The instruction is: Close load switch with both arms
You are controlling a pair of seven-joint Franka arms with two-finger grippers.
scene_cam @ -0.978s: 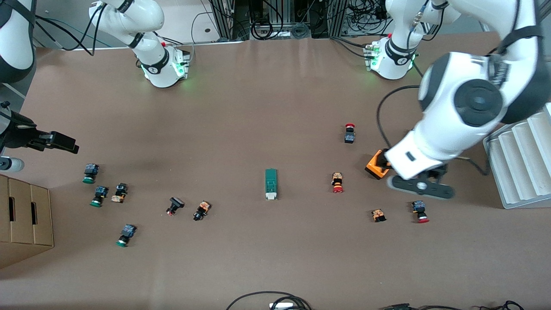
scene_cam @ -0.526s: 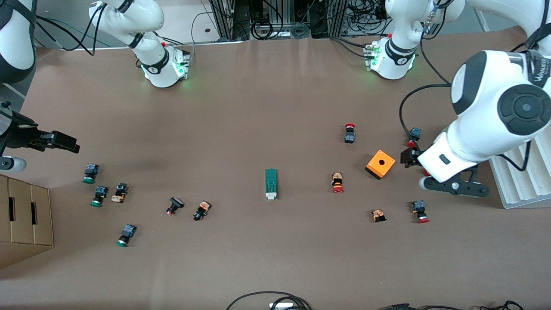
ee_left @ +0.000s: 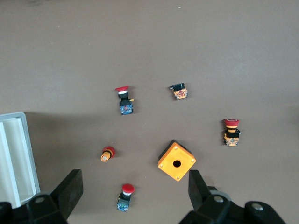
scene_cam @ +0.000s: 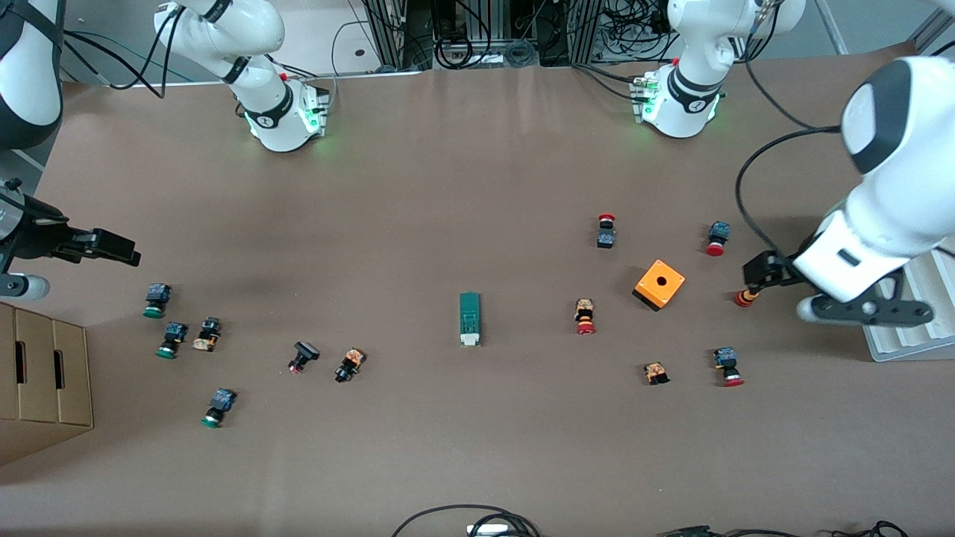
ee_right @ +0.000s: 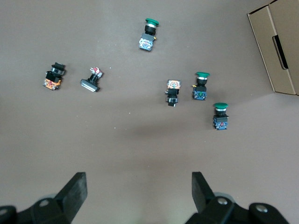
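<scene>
Mid-counter (scene_cam: pixel 477 186) in the front view lay the narrow green load switch with a white slider (scene_cam: pixel 469 319), untouched, both arms at opposite ends. Left wrist view: left end effector (ee_left: pixel 135 198) spread wide over red buttons. Right wrist view: right end effector (ee_right: pixel 139 196) wide over green-capped buttons.

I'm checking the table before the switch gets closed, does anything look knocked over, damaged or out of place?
Nothing looks damaged or spilled. The load switch lies flat mid-table, untouched, the orange box toward the left arm's end. The push-buttons lie scattered on their sides. Left gripper and right gripper are open, holding nothing.
</scene>
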